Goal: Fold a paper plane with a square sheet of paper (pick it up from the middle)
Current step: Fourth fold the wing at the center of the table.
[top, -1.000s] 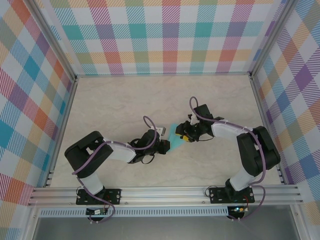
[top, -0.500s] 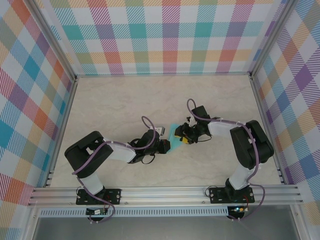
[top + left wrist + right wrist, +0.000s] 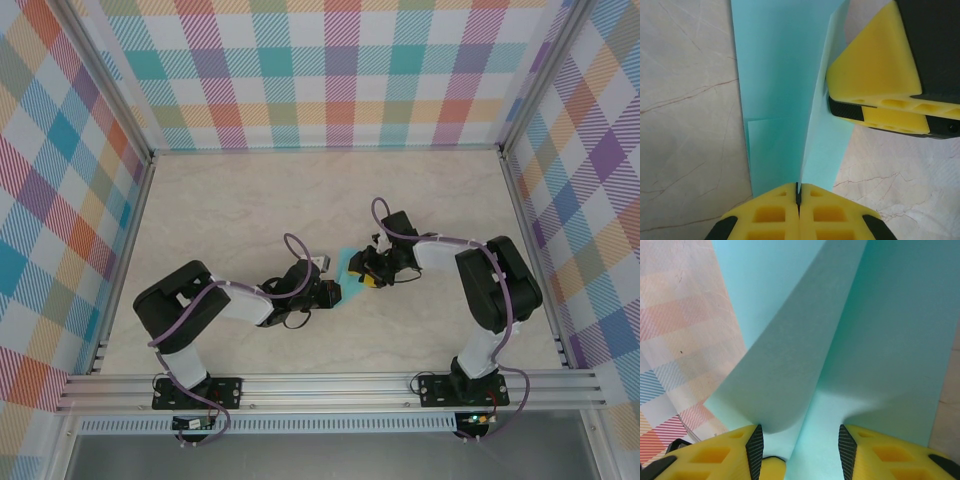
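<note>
Left wrist shows left fingers (image 3: 767, 215) pinching the paper plane (image 3: 775, 75).

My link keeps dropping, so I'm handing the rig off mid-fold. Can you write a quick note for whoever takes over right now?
Left gripper: shut, pinching a raised crease of the turquoise sheet at the end nearest it.
Right gripper: open, jaws either side of a lifted flap, not clamped.
Sheet: mid-table, between the two grippers, mostly lying flat.
Done: first folds are in; an overlapping layer and one upright crease show.
Left: no pointed tip or wings yet, so the plane has yet to be shaped.
</note>
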